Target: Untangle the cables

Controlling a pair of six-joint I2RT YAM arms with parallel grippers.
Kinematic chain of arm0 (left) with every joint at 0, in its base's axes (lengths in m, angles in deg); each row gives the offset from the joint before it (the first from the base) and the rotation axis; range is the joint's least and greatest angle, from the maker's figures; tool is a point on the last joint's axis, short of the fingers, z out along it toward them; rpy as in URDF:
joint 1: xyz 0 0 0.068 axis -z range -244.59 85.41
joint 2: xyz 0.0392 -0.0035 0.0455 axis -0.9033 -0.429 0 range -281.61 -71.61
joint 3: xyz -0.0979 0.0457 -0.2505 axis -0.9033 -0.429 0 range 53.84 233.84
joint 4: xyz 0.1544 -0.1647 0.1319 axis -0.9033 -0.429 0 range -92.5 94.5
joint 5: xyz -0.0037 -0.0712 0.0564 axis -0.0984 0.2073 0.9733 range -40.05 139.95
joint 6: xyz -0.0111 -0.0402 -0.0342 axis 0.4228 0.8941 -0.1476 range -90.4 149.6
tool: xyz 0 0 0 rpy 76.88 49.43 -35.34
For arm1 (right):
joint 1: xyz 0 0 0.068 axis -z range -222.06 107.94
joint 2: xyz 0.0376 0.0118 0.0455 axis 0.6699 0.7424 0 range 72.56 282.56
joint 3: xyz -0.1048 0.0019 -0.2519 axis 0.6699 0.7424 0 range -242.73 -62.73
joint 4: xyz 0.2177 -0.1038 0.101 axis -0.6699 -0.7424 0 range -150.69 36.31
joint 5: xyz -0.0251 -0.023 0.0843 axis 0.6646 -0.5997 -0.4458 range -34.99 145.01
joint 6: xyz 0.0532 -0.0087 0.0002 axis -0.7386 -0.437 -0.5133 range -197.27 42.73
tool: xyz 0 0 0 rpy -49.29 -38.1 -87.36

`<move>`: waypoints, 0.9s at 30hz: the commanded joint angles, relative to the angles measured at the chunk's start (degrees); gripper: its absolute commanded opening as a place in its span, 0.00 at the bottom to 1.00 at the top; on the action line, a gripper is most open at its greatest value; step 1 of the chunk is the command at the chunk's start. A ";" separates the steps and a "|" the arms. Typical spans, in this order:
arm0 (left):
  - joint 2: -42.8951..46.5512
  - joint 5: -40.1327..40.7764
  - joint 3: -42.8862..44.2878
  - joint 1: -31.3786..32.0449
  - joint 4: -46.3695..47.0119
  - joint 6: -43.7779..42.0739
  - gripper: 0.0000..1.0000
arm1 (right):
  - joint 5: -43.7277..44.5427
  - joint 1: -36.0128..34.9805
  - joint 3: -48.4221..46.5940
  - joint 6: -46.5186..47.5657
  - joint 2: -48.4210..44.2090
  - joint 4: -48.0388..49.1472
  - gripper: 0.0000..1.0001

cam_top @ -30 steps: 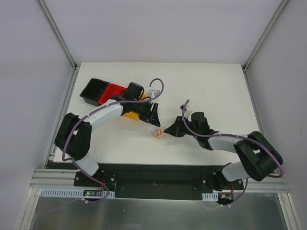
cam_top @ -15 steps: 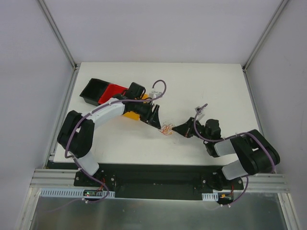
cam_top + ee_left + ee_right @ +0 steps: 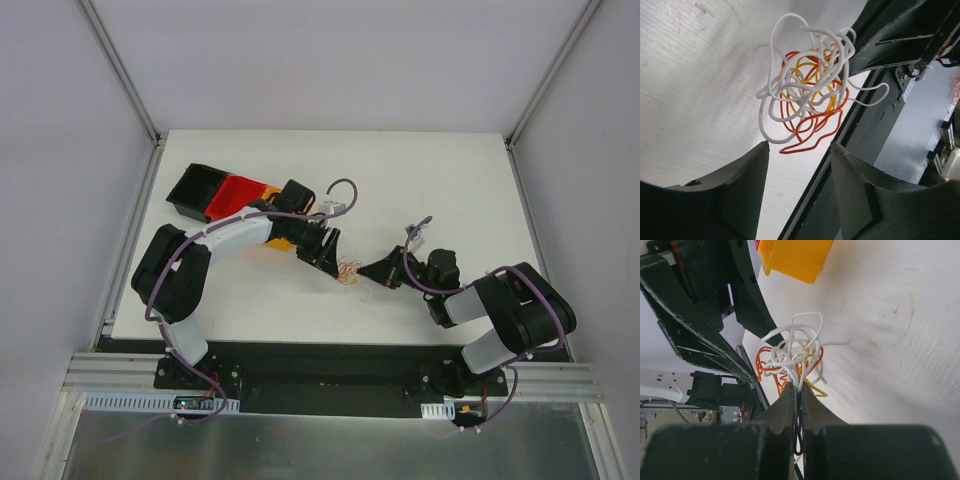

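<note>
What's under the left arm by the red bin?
A yellow bin; only part shows. The left arm covers the rest, contents included.

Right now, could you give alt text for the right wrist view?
The right gripper is shut on a small tangle of white, orange and yellow cables. A yellow bin stands beyond it on the white table.

The cables sit between the left jaws and right jaws, the bins behind them, left on the table.
</note>
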 commanded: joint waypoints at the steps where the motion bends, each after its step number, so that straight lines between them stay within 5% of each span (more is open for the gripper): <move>1: -0.54 4.45 2.21 0.88 -1.08 -1.55 0.50 | -1.41 0.09 0.37 -0.17 -1.21 15.95 0.00; 4: -0.54 5.51 2.48 0.88 -0.99 -1.64 0.47 | -1.15 0.09 0.37 -0.17 -1.13 15.95 0.00; 16: -0.01 4.10 2.83 0.96 -1.08 -1.64 0.01 | 0.08 0.00 0.90 0.36 -1.83 15.95 0.00; 23: 3.84 9.72 1.78 1.05 -0.99 -2.17 0.00 | 5.17 -0.26 2.74 1.76 -3.67 15.16 0.01; 27: 9.29 16.38 -0.07 1.14 -0.99 -2.87 0.00 | 11.49 -1.40 3.10 4.83 -8.14 5.70 0.01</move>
